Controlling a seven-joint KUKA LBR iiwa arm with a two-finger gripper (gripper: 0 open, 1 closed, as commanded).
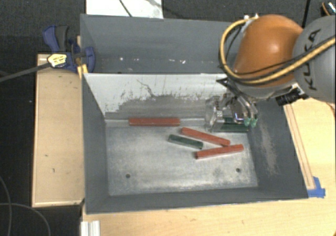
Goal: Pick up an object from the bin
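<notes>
Down at the right rear of the grey bin (94, 140), the jaws sit low under the arm's orange cover (268, 45), close to the foot of the back wall. I cannot tell whether they are released or clenched. Right beneath them lies a short dark green piece (231, 123), partly hidden. Just in front, a red stick (206, 136) lies aslant, with a dark green stick (185, 141) beside its left end and a second red stick (219, 151) nearer the front. A brown-red stick (154, 121) lies along the back wall, well apart to the left.
</notes>
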